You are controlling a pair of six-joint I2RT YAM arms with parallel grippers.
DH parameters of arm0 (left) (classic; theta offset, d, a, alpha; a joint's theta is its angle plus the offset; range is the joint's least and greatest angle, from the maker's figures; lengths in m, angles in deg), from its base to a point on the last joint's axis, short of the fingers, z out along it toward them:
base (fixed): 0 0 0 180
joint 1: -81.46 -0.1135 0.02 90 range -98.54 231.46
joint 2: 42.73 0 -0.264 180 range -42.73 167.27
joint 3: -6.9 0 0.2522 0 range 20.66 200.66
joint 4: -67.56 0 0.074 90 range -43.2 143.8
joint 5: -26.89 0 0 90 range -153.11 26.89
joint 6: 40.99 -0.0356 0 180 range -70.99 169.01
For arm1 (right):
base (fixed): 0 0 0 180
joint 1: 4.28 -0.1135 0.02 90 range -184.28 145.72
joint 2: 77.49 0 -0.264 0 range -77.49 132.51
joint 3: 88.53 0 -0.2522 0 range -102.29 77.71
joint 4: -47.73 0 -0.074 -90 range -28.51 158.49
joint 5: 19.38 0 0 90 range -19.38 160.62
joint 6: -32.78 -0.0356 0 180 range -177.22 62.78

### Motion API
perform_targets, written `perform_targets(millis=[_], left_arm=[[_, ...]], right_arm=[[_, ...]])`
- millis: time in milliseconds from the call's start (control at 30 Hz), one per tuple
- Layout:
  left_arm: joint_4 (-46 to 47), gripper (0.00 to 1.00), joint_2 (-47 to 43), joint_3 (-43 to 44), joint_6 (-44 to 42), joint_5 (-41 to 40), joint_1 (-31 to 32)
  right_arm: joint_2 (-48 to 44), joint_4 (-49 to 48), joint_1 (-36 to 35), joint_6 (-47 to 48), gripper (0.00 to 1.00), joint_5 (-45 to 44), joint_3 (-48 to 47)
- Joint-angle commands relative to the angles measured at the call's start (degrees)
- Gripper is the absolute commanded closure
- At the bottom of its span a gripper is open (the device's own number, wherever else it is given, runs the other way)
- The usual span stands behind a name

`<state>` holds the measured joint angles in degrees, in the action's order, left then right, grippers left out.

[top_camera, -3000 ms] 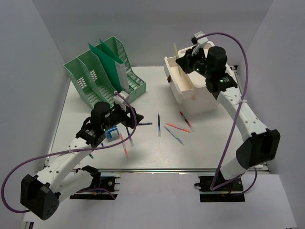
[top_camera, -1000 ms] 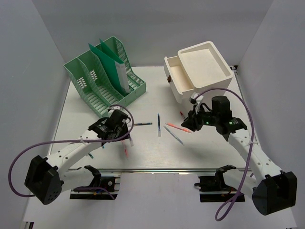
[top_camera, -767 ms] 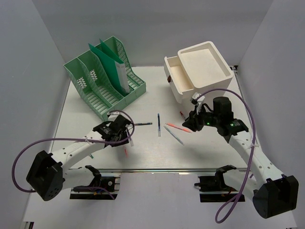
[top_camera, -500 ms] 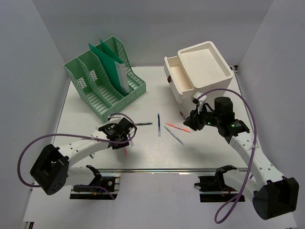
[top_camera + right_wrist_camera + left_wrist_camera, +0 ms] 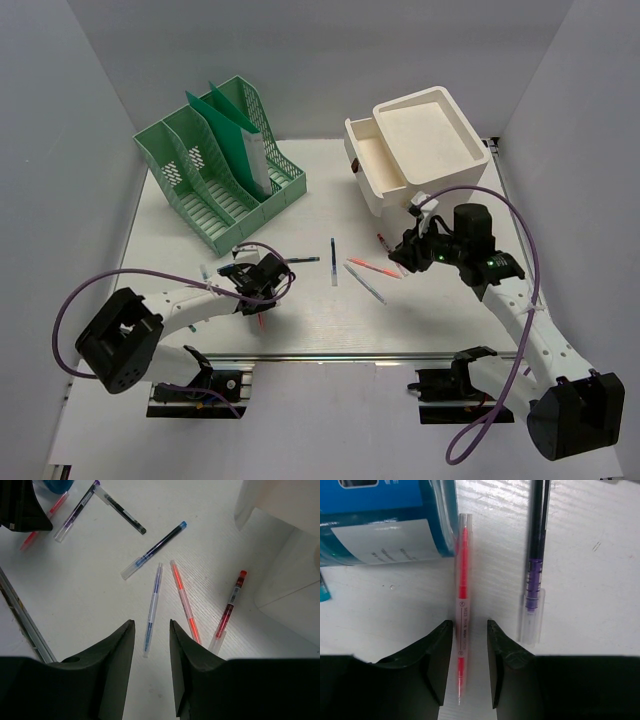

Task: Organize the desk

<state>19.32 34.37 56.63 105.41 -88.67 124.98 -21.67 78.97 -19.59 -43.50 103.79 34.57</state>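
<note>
We find the desk [image 5: 320, 325] spanning the floor of the enclosure between pale grey walls, with both arms reaching over it from its near edge. A green file rack [image 5: 215, 165] stands at its far left. A white drawer box [image 5: 425, 140], its drawer pulled out, stands at its far right.

The left gripper [image 5: 468, 630] is low over the desk, left of centre. Its jaws are parted narrowly and straddle a red pen [image 5: 462, 590] lying flat on the surface. In the wrist view we see a thin gap on each side of the barrel, so nothing is grasped. A purple pen [image 5: 535, 570] lies just beside the red pen, roughly parallel. A blue-labelled container [image 5: 385, 530] sits at the red pen's far end; we cannot tell whether they touch.

The right gripper [image 5: 151, 630] hangs above the desk, right of centre, with jaws released and empty. Below it lie a clear blue pen [image 5: 152, 605], an orange pen [image 5: 182, 600] just beside it, a dark red pen [image 5: 230, 605] near the drawer box, a dark blue pen [image 5: 155, 548] and a black pen [image 5: 122, 511], all loose on the surface.
</note>
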Motion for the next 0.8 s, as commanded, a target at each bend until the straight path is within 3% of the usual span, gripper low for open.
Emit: perform_targets(millis=[0,400,633,767], left_arm=[[1.9,0.57,1.2,-1.2,1.4,-0.9,0.9],[3.1,0.76,-0.7,-5.1,2.3,2.0,1.5],[1.2,0.98,-2.7,-2.1,0.8,4.0,2.8],[-1.6,1.0,-5.9,2.3,-0.8,4.6,3.9]], right_arm=[[-0.7,-2.1,0.6,-0.4,0.6,0.8,0.3],[-1.0,-2.3,2.3,-0.9,0.59,1.6,0.4],[-1.1,-2.5,3.8,-1.2,0.59,2.9,0.7],[-1.1,-2.6,4.6,-1.3,0.59,3.5,0.7]])
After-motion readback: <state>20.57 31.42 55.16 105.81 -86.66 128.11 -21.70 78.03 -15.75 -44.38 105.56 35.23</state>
